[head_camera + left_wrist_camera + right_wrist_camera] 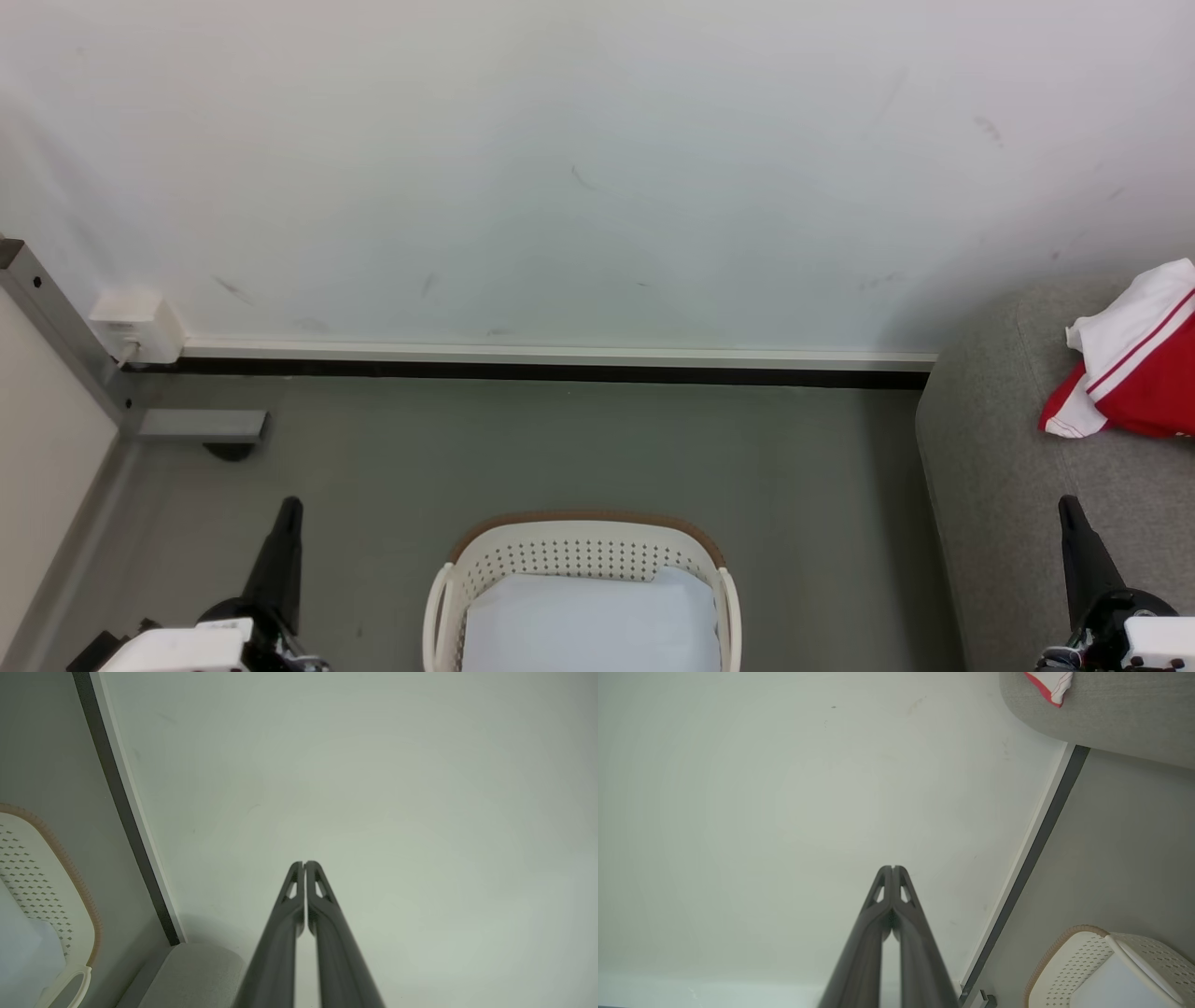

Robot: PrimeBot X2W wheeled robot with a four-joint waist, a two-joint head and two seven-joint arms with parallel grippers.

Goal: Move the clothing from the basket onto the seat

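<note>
Head view takes in the whole layout: basket (569, 555) at bottom centre on the grey floor (653, 448), seat (999, 485) along the right edge, apart from the basket w/ bare floor btwn. Basket is oval, cream plastic, wall punched w/ rows of small holes, brown woven-look band round the rim, white loop handles at the sides. Inside it lies a pale cloth (588, 621), smooth and flat on top. On the seat, toward the wall (560, 168), sits a crumpled red-and-white garment (1134, 364) w/ a thin stripe. Seat fabric is light grey, finely textured, corners rounded. From the head each gripper reads as one dark tapering spike, so finger spacing can't be judged there; the wrist views settle it. The left gripper (304, 863) has its two long fingers pressed together at the tips, nothing btwn them, pointing at the blank wall. The right gripper (893, 868) is likewise tips touching and empty. Wrist views also give the fingers' build: matte dark, slim, w/ triangular cut-outs near the tips. Head view further has a white box (135, 327) by the skirting (560, 357) and a grey metal post (56, 317) at left.
</note>
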